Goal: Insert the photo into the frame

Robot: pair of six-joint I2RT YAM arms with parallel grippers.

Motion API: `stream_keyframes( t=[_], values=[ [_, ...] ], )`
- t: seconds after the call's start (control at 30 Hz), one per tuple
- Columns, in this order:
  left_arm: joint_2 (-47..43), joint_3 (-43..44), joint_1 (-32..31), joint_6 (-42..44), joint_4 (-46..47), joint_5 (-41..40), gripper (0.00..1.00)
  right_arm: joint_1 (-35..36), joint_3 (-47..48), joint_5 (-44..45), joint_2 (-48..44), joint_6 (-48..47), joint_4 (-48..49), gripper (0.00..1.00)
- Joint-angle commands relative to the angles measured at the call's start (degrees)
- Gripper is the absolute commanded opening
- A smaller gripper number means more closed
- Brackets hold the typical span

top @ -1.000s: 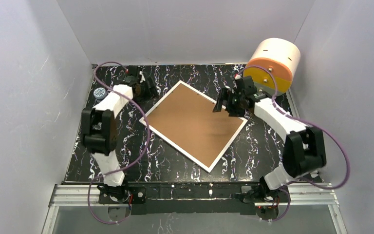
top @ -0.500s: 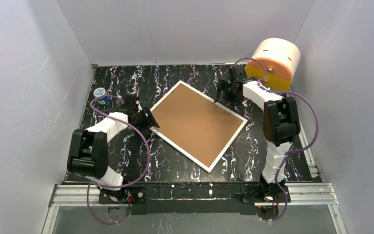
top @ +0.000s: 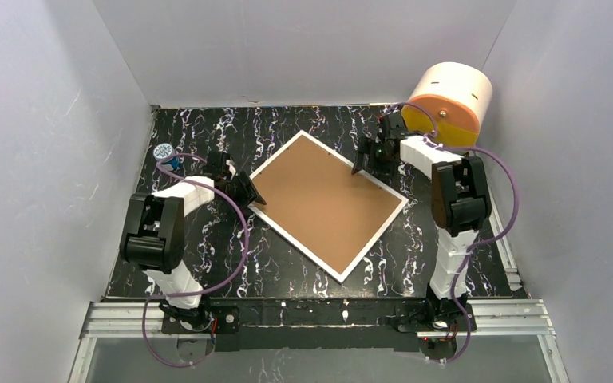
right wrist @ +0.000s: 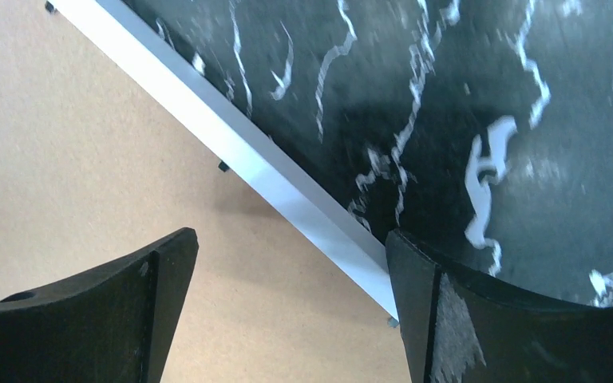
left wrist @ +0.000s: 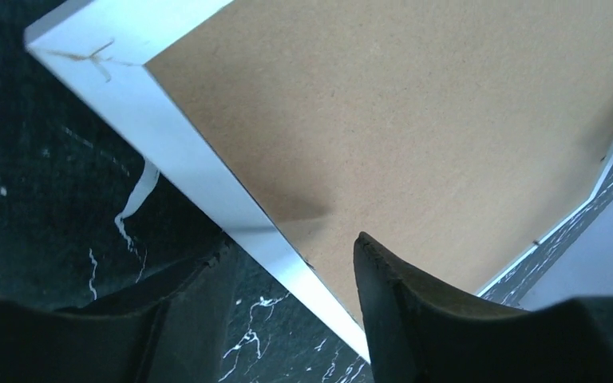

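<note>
Frame [top: 323, 203]: lying back-up on the counter [top: 287, 267].
Left tool [top: 245, 190]: spread, straddling rim by left corner.
Right tool [top: 365, 161]: spread wide, straddling far-right rim.

1. The left arm [top: 179, 194] rises from its base to a bent elbow, and its forearm reaches low toward the middle of the worktop.
2. The left pincer [top: 242, 188] points rightward. Its dark fingers [left wrist: 403, 307] stand apart with a clear gap between the tips.
3. The right arm [top: 453, 199] stands steeply upright, and its forearm angles leftward at the far side.
4. The right pincer [top: 365, 159] points down and left, with its fingers [right wrist: 120, 307] spread wide.
</note>
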Motion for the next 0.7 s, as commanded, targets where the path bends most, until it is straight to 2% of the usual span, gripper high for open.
stream_keyframes(
  t=[0.0, 0.17, 0.33, 0.4, 0.47, 0.57, 0.6, 0.67],
  values=[
    [3.58, 3.39, -0.21, 0.44, 3.23, 3.85, 0.49, 0.4, -7.77, -6.5, -5.18, 2.36, -3.49, 0.95],
    [5.53, 5.15, -0.21, -0.65, 5.4, 5.36, 0.37, 0.51, -14.47, -8.77, -11.89, 3.77, -4.07, 0.9],
    [4.74, 3.74, -0.21, -1.12, 4.44, 2.16, 0.3, 1.51, -12.89, 3.69, -19.93, 4.04, -8.27, 0.9],
    [4.03, 2.41, -0.21, -1.13, 4.1, 1.0, 0.29, 1.66, -10.34, 4.48, -20.89, 3.61, -8.37, 0.9],
    [3.55, 1.24, -0.21, -1.02, 4.07, 0.82, 0.3, 2.61, -7.66, 1.01, -20.29, 2.36, -7.64, 0.89],
    [2.38, -0.23, -0.21, -0.8, 4.28, 0.36, 0.35, 5.18, -5.44, -11.2, -17.45, 1.57, -4.5, 0.84],
    [1.73, -0.6, -0.21, -0.81, 4.76, 0.06, 0.41, 6.92, -5.46, -17.16, -16.35, 2.13, -2.53, 0.79],
    [-0.14, -1.09, -0.21, -0.88, 5.42, -1.24, 0.54, 10.38, -5.44, -23.17, -14.17, 3.45, 1.6, 0.72]
  ],
)
